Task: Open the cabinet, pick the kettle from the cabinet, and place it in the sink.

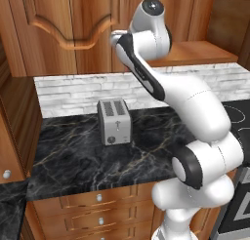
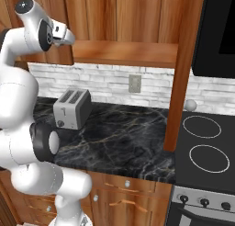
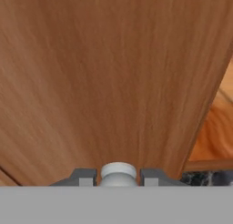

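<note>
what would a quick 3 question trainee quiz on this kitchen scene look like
1. True or false: in the hand view, the end effector has its fingertips on either side of a round silver knob on the cabinet door.
2. What appliance stands on the black marble counter? A) silver toaster B) blender C) microwave
3. Fill in: in the right base view, a stove with two round ___ sits right of the counter.

Key: 1 true; 2 A, the toaster; 3 burners.
</note>
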